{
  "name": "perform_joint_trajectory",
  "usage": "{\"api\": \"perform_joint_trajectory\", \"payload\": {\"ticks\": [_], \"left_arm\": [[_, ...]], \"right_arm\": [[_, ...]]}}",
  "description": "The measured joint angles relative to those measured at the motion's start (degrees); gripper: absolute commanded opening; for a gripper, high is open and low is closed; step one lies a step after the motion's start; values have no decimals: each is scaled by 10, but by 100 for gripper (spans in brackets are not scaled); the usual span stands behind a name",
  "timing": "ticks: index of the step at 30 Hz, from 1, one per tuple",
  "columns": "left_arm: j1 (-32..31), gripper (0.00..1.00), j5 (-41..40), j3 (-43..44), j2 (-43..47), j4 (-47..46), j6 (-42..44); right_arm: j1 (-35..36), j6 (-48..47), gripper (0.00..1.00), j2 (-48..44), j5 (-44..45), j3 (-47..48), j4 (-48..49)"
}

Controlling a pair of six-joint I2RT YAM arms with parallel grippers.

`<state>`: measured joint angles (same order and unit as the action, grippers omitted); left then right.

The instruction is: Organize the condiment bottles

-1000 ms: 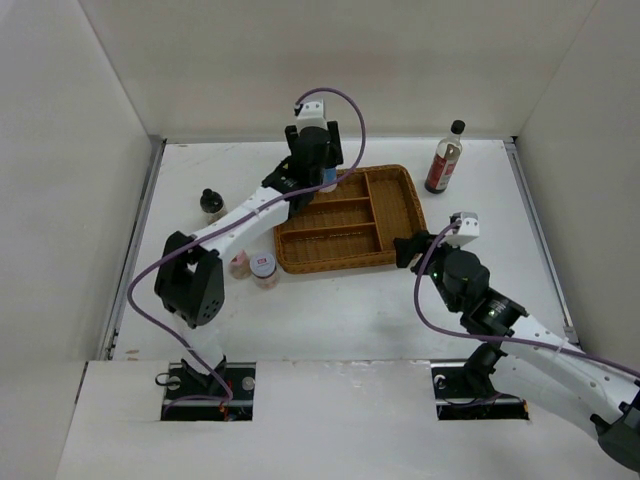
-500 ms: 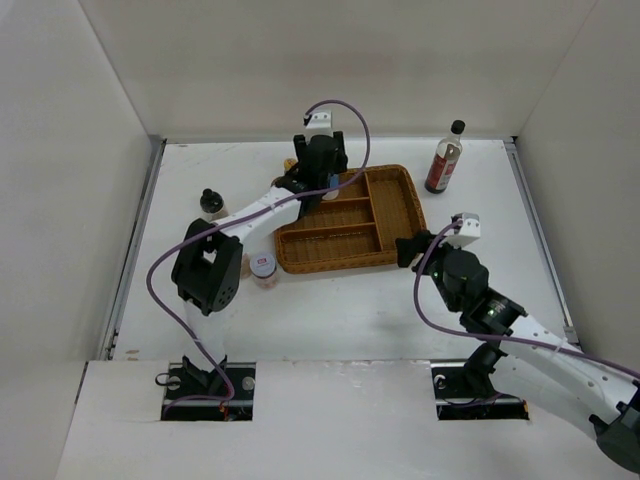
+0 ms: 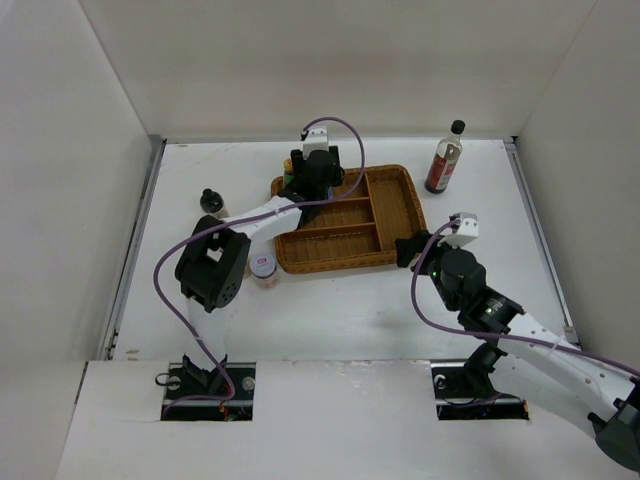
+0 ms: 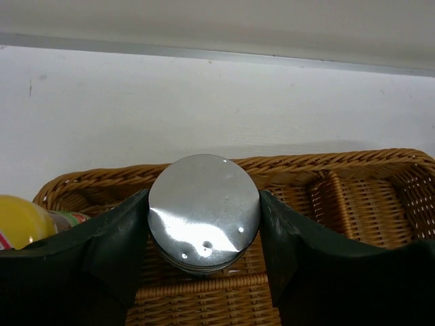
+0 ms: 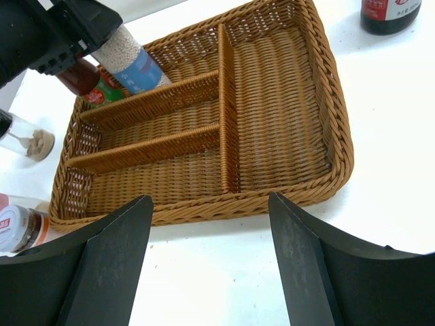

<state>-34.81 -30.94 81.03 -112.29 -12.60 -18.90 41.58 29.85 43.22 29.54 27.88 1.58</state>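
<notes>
left gripper is clamped on the silver-lidded jar, its blue label unreadable and its base hidden in the wicker tray's far-left slot, beside the yellow-capped jar. right gripper has its jaws apart, empty. the dark-sauce bottle, cut off, stands outside the tray.

Wicker tray of 4 compartments, blue-labelled jar tilted at its far-left compartment.

Table — white, matte, 1 flat top, evenly lit, with soft shadows. Back wall, left wall, right wall: 3 plain off-white panels enclosing the top. Metal strips run along the left and right table edges. Near board — white, with 2 rectangular cutouts.
</notes>
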Motion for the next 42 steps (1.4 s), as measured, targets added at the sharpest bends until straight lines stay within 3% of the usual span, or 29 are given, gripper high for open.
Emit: {"api": "perform_joint_trajectory", "payload": {"ticks": [2,9,19,21,24,25,27,29,32,34,36,42], "left_arm": [[0,66,0,-2,0,-7,0],[-7,83,2,-4,1,-38,-1],[-43,80,23,-11,97,-12,-1],[-51,79,28,-42,154,-13,-5],[-53,76,32,-125,269,-6,-22],[-47,74,31,-156,310,-1,-31],[-21,71,24,-222,393,21,-51],[18,67,8,-273,459,54,-67],[91,59,-13,-323,513,112,-84],[138,61,-20,-343,518,142,-90],[174,65,-22,-353,502,159,-92],[235,77,-19,-341,384,158,-96]], "right_arm": [[0,0,76,0,0,0,0],[0,0,76,-3,0,0,-3],[0,1,76,-34,0,0,-16],[0,5,64,-39,0,0,-16],[2,13,35,-33,-3,0,-9],[4,16,29,-28,-5,0,-5],[14,21,27,-10,-14,-2,10],[26,24,33,11,-24,-6,26],[45,22,59,45,-39,-8,51],[52,18,72,61,-47,-12,71],[57,15,78,73,-56,-17,89],[72,13,82,83,-87,-28,123]]}}
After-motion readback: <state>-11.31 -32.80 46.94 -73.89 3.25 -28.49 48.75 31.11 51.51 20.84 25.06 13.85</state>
